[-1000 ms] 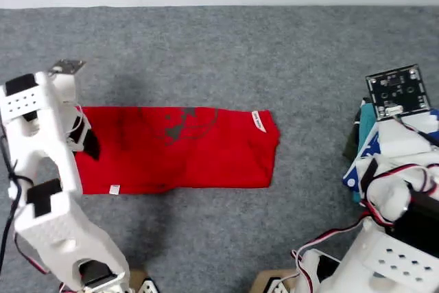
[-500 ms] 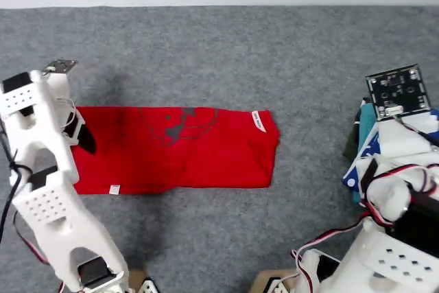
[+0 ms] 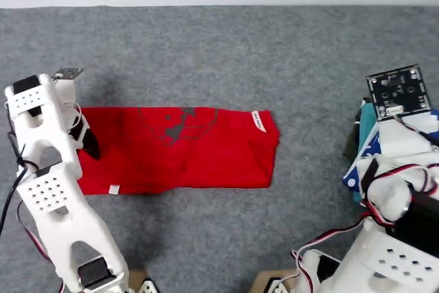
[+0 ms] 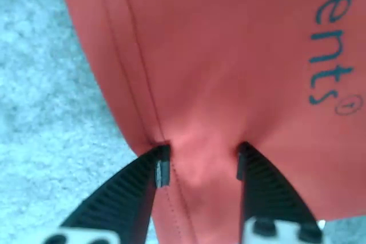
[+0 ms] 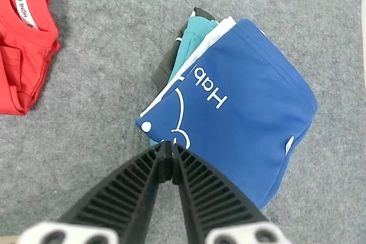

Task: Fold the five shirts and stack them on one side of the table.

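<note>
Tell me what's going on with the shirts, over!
Left gripper open, astride red shirt's end. Right gripper shut, empty, over folded stack. Red shirt not yet stacked. Nothing lies between them.

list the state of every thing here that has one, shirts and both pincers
red shirt, folded into a long strip, lying flat, not yet stacked
stack of shirts, folded and piled, apart from the red shirt
left pincer, open, tips down on the red shirt's end, cloth bunched between them
right pincer, shut, empty, above the edge of the stack
</note>
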You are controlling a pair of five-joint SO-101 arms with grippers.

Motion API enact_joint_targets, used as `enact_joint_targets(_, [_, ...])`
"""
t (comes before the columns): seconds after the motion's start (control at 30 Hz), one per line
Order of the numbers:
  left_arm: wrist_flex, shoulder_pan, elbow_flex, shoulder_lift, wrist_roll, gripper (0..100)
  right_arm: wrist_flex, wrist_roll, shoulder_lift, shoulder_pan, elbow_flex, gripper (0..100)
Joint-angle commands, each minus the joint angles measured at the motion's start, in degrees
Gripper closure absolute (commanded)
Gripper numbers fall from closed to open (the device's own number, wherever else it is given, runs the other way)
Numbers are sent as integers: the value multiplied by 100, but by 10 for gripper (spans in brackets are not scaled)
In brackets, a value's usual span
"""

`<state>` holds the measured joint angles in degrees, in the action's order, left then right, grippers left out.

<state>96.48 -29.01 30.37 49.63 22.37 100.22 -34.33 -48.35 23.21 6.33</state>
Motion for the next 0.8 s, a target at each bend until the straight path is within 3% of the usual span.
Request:
enact_joint_targets(0.0, [-18,62,-31,440,-44,874,75,-70,-66,75,-35,988])
enact_joint_targets(0.2, [105,114,119,633,149,996,66,-343,-57,75,-35,988])
enact_joint_targets(0.63, [396,360,154,501,123,994,66,-580,-57,75,-44,988])
enact_joint_targets(0.77, [413,308,13,-105,114,915,66,-580,-57,75,-44,988])
